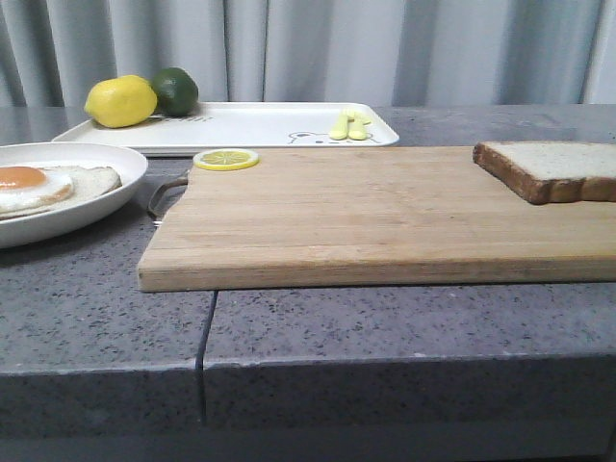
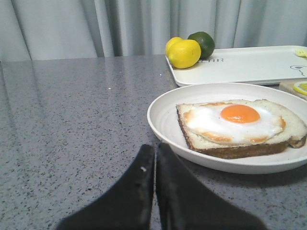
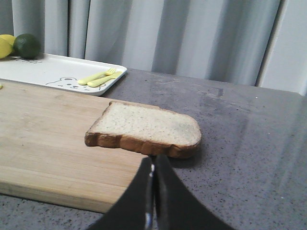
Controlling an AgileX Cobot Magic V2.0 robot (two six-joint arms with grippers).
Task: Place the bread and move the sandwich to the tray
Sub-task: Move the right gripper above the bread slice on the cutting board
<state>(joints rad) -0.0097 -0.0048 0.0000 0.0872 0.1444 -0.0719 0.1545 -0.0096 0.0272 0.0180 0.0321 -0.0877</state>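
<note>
The bread [image 1: 553, 169] lies on the right end of the wooden cutting board [image 1: 366, 217], partly overhanging the board's right edge; it also shows in the right wrist view [image 3: 146, 128]. My right gripper [image 3: 154, 160] is shut and empty, just in front of the bread. The sandwich [image 2: 240, 125], toast with a fried egg, lies on a round white plate [image 2: 165, 112] at the table's left [image 1: 38, 188]. My left gripper [image 2: 155, 148] is shut and empty, beside the plate's rim. The white tray [image 1: 241, 125] lies at the back. Neither gripper shows in the front view.
A lemon [image 1: 120, 101] and a lime [image 1: 175, 90] sit on the tray's left end, and yellow cutlery [image 1: 348, 125] on its right end. A lemon slice [image 1: 225, 159] lies on the board's back left corner. Grey curtains hang behind the stone table.
</note>
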